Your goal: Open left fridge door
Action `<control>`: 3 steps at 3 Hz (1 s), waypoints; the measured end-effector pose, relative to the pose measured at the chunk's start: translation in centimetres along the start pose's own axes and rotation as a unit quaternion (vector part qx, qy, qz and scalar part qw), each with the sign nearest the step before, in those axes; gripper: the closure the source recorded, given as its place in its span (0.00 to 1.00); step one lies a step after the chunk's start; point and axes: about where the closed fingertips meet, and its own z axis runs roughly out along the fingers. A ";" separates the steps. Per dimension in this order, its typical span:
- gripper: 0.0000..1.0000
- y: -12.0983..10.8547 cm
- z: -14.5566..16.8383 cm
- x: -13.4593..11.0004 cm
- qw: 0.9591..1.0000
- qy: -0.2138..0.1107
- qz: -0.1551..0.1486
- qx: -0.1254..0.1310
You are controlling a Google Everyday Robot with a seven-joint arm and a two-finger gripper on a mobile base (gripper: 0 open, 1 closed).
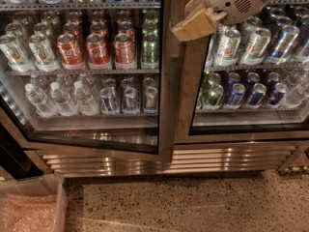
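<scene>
The left fridge door (pixel 166 105) fills the left and middle of the frame, a big glass pane in a brushed steel frame. Its lower edge runs at a slant down towards the centre and sits proud of the steel below, so it looks slightly ajar. Behind the glass, red cans (pixel 99 50) stand on a wire shelf, with clear water bottles (pixel 60 98) and more cans one shelf down.

The gripper (pixel 193 21) is at the upper centre-right, its tan tip lying over the top of the door's right-hand upright, against the steel or just in front of it. I cannot tell whether it is apart, together or clamped on that edge. Its white housing (pixel 236 1), with a round vent, reaches in from the top right corner.

The matching right door (pixel 241 134) takes up the right of the frame, showing green-white cans (pixel 227 45) above blue cans (pixel 256 93).

Under both doors runs a ribbed steel grille (pixel 169 161). Along the bottom is a speckled stone floor (pixel 193 207). In the lower left corner stands a clear plastic bin (pixel 60 202) holding something pale pink and crinkled.
</scene>
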 end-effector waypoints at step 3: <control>0.59 1.8 -0.5 -0.3 1.000 -0.003 0.001 -0.007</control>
